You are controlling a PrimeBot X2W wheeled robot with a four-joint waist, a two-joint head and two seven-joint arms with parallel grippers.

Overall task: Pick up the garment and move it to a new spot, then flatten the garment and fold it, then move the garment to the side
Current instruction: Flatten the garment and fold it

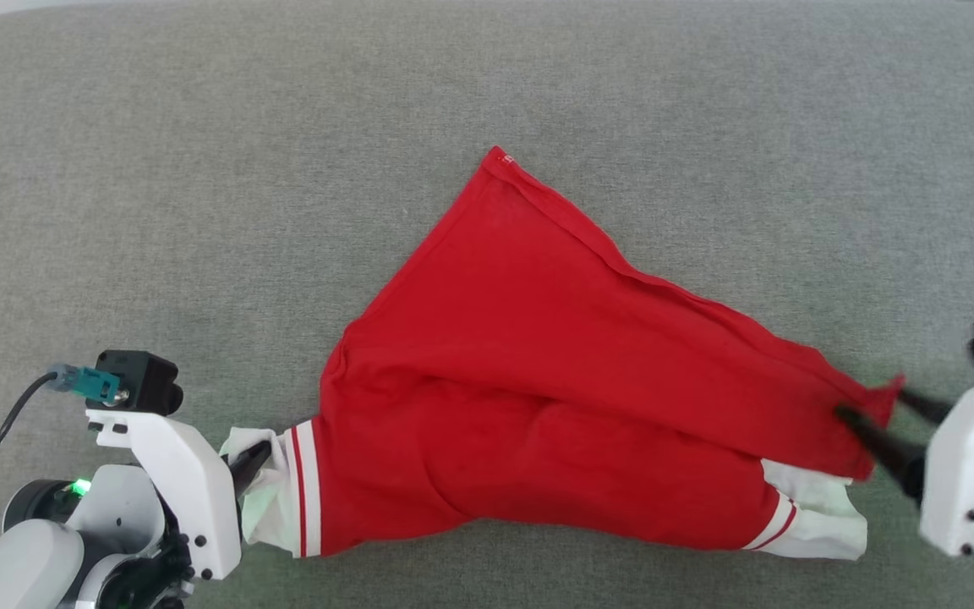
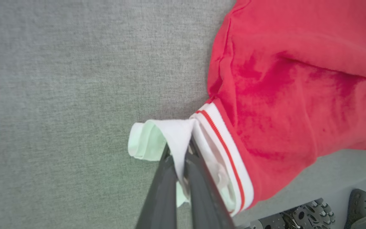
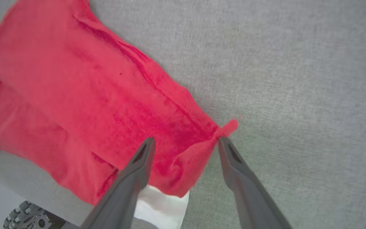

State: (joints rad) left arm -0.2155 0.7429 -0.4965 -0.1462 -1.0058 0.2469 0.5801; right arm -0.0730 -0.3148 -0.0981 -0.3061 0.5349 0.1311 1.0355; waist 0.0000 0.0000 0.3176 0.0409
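Red garment (image 1: 538, 364) spread on the bench (image 1: 199, 169); left gripper (image 1: 252, 463) clamps its cuff (image 1: 267, 507), likely anchoring it for flattening; right gripper (image 1: 874, 408) gapes around a corner (image 1: 886, 392).

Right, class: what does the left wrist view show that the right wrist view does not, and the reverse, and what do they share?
Left wrist view, not the right: the left end effector shut on a white cuff, with red-and-white striped trim beside it. Right wrist view, not the left: the right end effector open, its fingers either side of a red corner of cloth. Both: the red garment lying on a grey fabric surface.
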